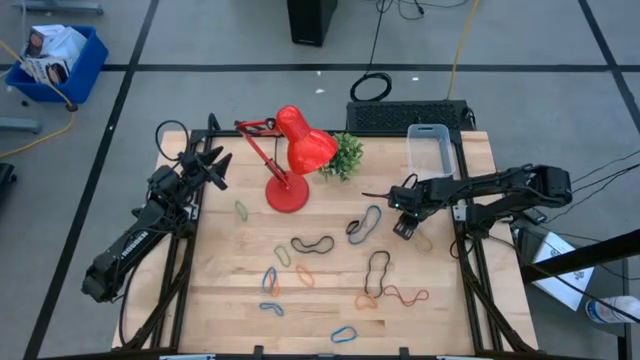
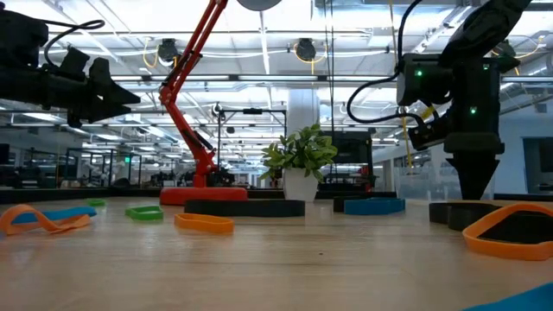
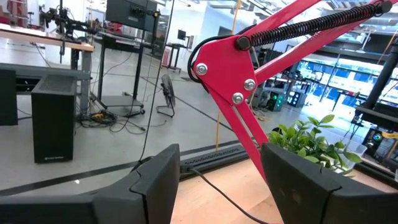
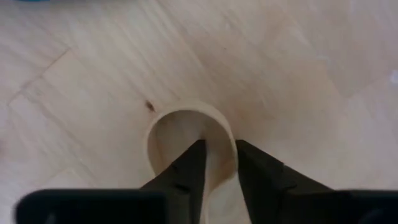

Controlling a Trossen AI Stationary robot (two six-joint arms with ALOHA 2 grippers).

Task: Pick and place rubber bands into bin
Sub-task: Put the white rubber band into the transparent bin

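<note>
On the pale wooden table, the right gripper is closing on a tan rubber band edge between narrowed fingers; such a thin hold may slip when lifted

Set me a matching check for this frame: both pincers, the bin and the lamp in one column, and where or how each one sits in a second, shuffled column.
Column one:
1. left pincer
2. right pincer
3. bin
4. lamp

Column two:
A. at the table's far right corner
B. down at the tabletop, at a tan rubber band
C. raised over the table's far left, open
D. red, standing beside the plant

Pairs: 1-C, 2-B, 3-A, 4-D
</note>
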